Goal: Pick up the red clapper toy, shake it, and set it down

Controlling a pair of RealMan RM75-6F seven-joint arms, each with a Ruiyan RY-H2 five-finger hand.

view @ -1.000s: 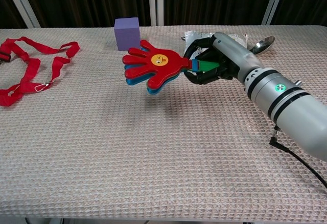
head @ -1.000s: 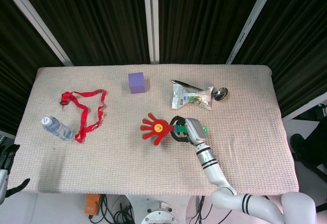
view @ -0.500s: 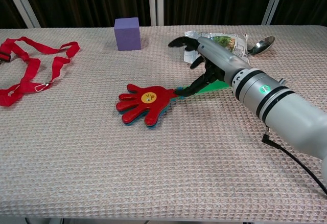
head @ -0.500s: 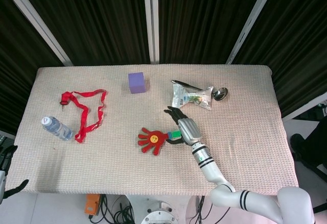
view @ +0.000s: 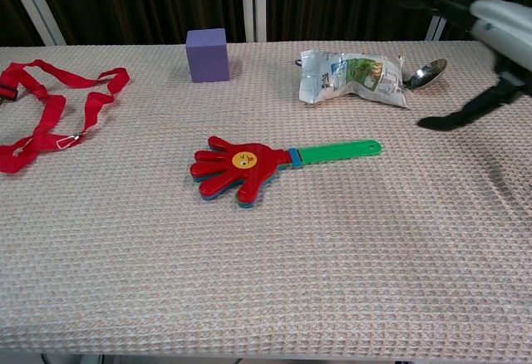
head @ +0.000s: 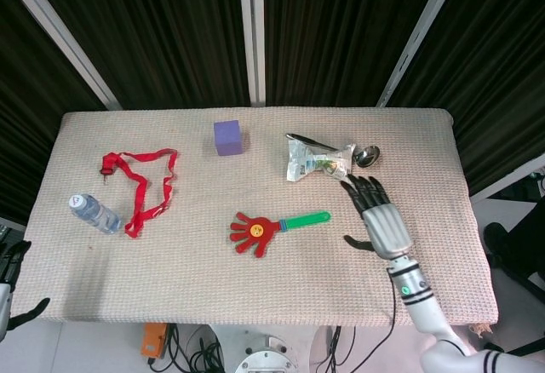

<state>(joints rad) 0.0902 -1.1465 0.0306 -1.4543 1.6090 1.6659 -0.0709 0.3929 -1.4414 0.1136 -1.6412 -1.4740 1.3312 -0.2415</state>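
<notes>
The beige waffle-weave table cover [head: 170, 262] carries everything; on it, near the middle and toward the front, the red hand-shaped plastic clapper toy [head: 254, 232] lies flat, its green handle [head: 305, 219] pointing toward my right side. My right hand [head: 381, 220] sits over the cloth well to the right of that handle, palm down, fingers spread and holding nothing; in the chest view only its edge shows at the far right [view: 490, 27]. My left hand [head: 10, 264] is barely visible at the lower left frame edge, off the table; I cannot tell how its fingers lie. Judged from the layout, the set-down looks done and the step in hand is the retreat: I would draw the right arm back level and low in speed, staying clear of the crinkled clear snack packet [head: 319, 162] and the metal spoon [head: 367, 155] just behind the hand, so nothing gets dragged. Against the frame half a second ago: then the hand was at the handle with the clapper just on the cloth; now the hand is apart from it and further right, and the toy's handle is fully uncovered.
</notes>
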